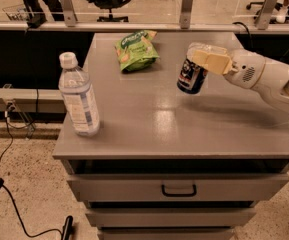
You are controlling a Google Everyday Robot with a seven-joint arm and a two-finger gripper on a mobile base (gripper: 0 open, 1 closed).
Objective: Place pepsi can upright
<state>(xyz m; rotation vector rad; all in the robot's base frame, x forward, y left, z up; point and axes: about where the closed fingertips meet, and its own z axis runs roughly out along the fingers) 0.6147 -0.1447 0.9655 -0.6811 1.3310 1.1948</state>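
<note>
The pepsi can [190, 77] is dark blue with a round logo. My gripper [202, 59] is shut on its upper part and holds it above the grey table top [184, 124], right of the middle. The can is tilted, its bottom pointing down and a little to the left, and it does not touch the table. My white arm [264, 79] comes in from the right edge.
A clear plastic water bottle [78, 96] stands upright near the table's front left. A green snack bag [135, 50] lies at the back, left of the can. A drawer with a dark handle [179, 190] is under the table top. A rail runs behind the table.
</note>
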